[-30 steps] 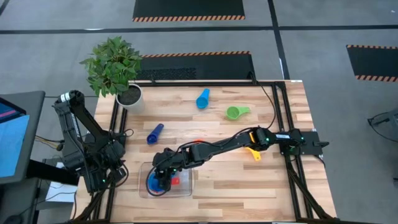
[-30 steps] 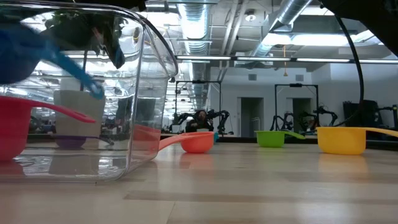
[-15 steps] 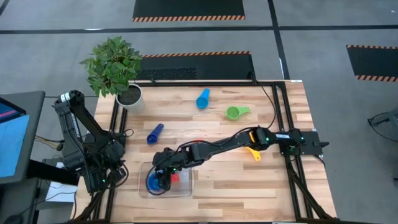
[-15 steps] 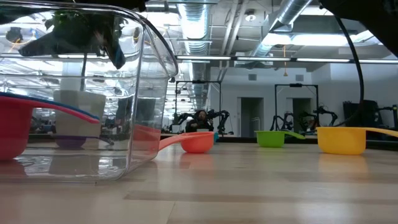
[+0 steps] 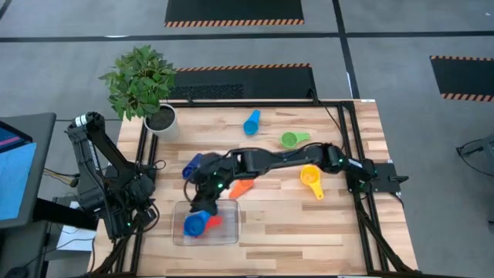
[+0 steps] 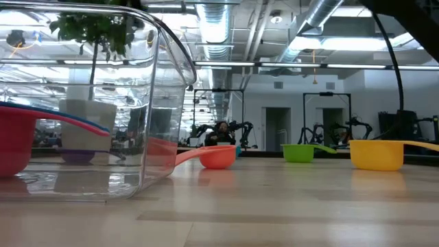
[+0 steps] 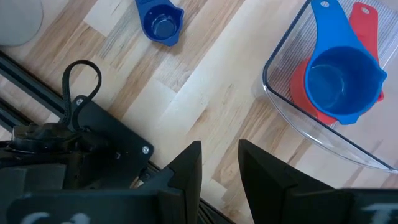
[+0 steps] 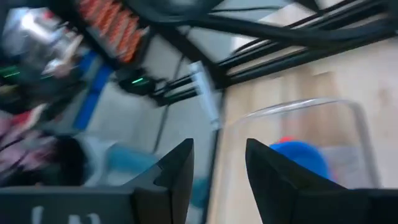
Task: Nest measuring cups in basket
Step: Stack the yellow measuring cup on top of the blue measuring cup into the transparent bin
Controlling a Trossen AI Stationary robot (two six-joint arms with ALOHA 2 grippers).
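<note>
High view: right jaws (image 5: 202, 202) stand parted and empty above blue cup (image 5: 193, 224) in basket (image 5: 230, 236).

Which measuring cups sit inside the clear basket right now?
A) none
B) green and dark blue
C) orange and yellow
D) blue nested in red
D: the left wrist view shows the blue cup resting in the red cup inside the clear basket; the orange cup lies outside on the table.
</note>
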